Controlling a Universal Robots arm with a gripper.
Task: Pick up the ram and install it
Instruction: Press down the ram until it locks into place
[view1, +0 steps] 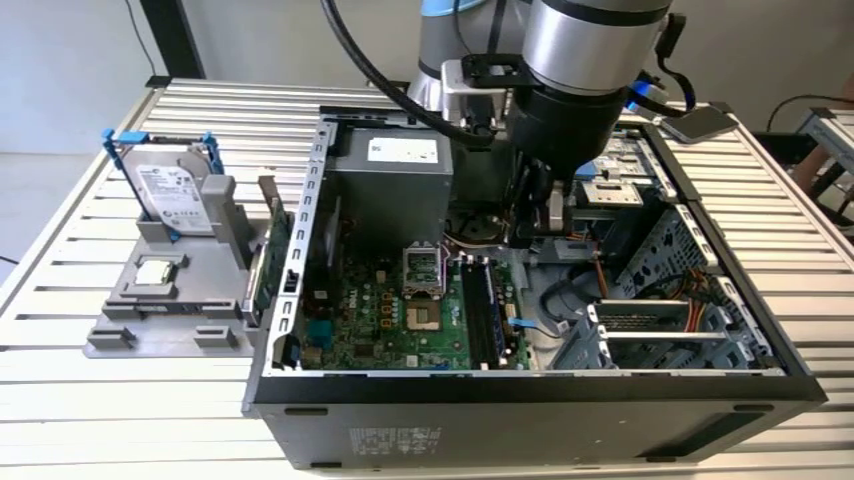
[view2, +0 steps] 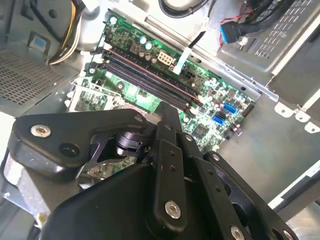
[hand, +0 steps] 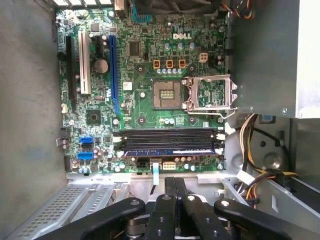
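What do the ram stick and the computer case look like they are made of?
The ram, sitting along a slot of the motherboard, looks like a thin bluish circuit board of laminate, judging by its flat matte edge. The computer case looks like sheet metal: dull grey bare panels inside, with a dark, apparently painted outer wall.

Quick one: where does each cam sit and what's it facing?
Exterior view: off the arm, above the table, looking down into the open computer case; the arm reaches in.
First wrist view: on the arm, facing straight down at the motherboard; the ram sits in a slot, gripper in the foreground.
Second wrist view: on the arm, angled across the motherboard; gripper linkage in front.
Shared: all show the motherboard.
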